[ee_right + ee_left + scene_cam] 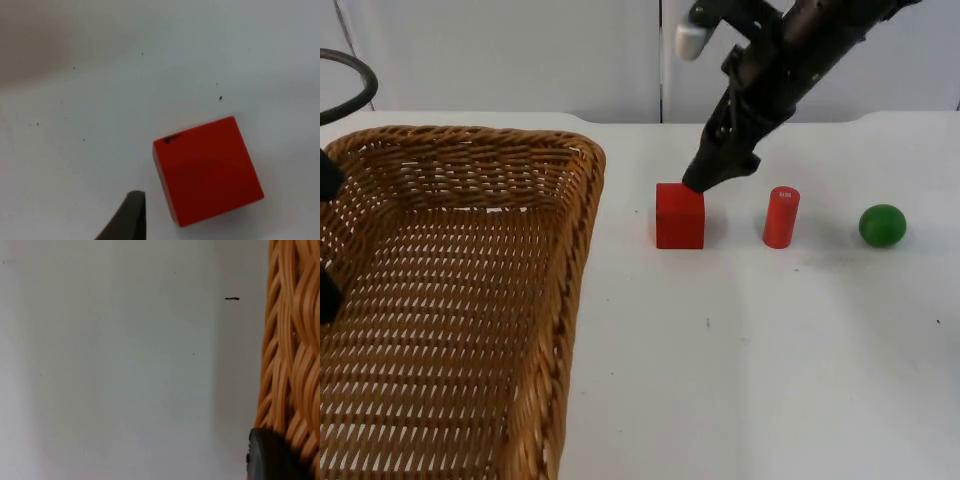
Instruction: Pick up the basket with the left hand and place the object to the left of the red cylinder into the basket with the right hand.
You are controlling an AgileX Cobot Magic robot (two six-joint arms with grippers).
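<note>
The white surface [770, 380] carries the basket [450, 300] at left, its rim pinched by the left claw [272, 455]. The right claw [705, 180] hovers above the cube's [680, 215] rear edge; whether open, I cannot tell. Grasping and placing remain. The cylinder [781, 216] stands just right of the cube.

Right claw [705, 180] at red cube's [680, 216] back edge, perhaps touching; red cylinder [781, 217] beside; basket [470, 290] left.

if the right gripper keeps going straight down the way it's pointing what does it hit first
Most likely the red cube. The right gripper hangs just above the cube's back top edge, angled down toward it. Depth is uncertain, so one fingertip may reach the white table beside the cube instead.
</note>
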